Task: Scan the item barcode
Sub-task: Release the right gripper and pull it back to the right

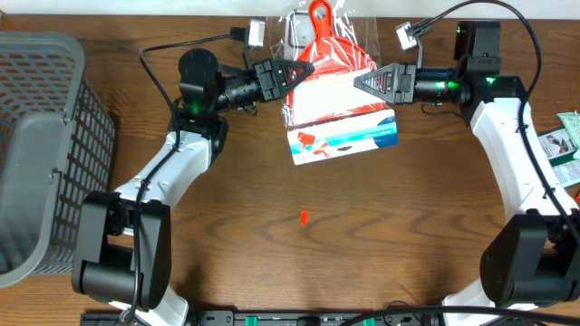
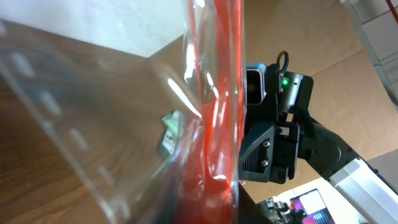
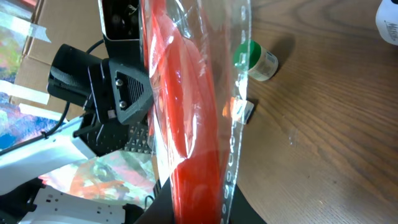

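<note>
The item (image 1: 331, 72) is a red plastic tool sealed in a clear bag with a white and blue card (image 1: 344, 138) at its near end. It hangs above the table between both arms. My left gripper (image 1: 290, 75) pinches the bag's left edge, and my right gripper (image 1: 359, 81) is shut on its right edge. In the left wrist view the red item (image 2: 217, 124) fills the middle, with the right gripper (image 2: 267, 149) behind it. In the right wrist view the bag (image 3: 186, 124) runs down between my dark fingers. No barcode shows in any view.
A grey mesh basket (image 1: 36, 154) stands at the left edge. Packaged goods (image 1: 564, 145) lie at the right edge. A small green-capped bottle (image 3: 256, 60) and a small tag (image 3: 242, 111) sit on the table. A red spot (image 1: 304, 216) marks the wood.
</note>
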Robot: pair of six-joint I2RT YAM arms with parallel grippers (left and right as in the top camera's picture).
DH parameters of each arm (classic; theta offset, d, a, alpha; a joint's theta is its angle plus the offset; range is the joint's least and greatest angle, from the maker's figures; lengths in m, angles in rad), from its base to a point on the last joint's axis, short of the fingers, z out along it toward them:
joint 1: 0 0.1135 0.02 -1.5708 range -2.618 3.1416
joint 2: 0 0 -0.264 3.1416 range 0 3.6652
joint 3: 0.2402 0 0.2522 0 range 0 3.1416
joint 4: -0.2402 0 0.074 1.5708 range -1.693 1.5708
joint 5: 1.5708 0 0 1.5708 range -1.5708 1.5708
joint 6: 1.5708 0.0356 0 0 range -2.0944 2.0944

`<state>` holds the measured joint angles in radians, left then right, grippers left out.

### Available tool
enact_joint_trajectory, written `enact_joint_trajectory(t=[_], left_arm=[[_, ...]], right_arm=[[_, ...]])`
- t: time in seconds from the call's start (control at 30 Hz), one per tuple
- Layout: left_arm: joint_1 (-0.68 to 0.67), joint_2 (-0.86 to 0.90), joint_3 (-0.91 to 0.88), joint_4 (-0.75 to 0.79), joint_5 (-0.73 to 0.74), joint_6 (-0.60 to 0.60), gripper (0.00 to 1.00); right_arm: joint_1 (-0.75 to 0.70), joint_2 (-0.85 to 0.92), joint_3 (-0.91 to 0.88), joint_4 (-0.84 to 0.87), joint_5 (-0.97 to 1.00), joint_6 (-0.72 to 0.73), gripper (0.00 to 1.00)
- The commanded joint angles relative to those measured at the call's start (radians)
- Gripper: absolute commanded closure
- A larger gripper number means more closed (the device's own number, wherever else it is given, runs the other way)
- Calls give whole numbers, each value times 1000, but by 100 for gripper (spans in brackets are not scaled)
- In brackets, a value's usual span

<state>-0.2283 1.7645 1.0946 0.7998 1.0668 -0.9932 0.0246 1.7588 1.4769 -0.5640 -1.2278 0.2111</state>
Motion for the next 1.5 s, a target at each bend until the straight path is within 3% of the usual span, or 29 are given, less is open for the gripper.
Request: enact_joint_trajectory(t=[0.0, 0.33, 0.47, 0.63, 0.8, 1.07, 1.47], left_arm=[[-13, -14, 24, 10, 26, 29, 87], [-13, -14, 24, 10, 26, 30, 92], [-13, -14, 24, 10, 26, 30, 92], [-13, -14, 24, 10, 26, 29, 92], [-13, -14, 24, 10, 26, 29, 92], [7, -14, 24, 10, 5, 29, 92], [31, -14, 24, 10, -13, 29, 93]], right_arm=[[-2, -6, 6, -2, -27, 8, 99], [-6, -6, 6, -1, -26, 8, 97], [-11, -6, 6, -3, 6, 9, 88], [-12, -6, 6, -6, 97, 13, 60], [-12, -6, 6, -42, 357, 13, 54], [-12, -6, 6, -232, 890, 19, 51], [-10, -6, 6, -293, 946, 9, 50]])
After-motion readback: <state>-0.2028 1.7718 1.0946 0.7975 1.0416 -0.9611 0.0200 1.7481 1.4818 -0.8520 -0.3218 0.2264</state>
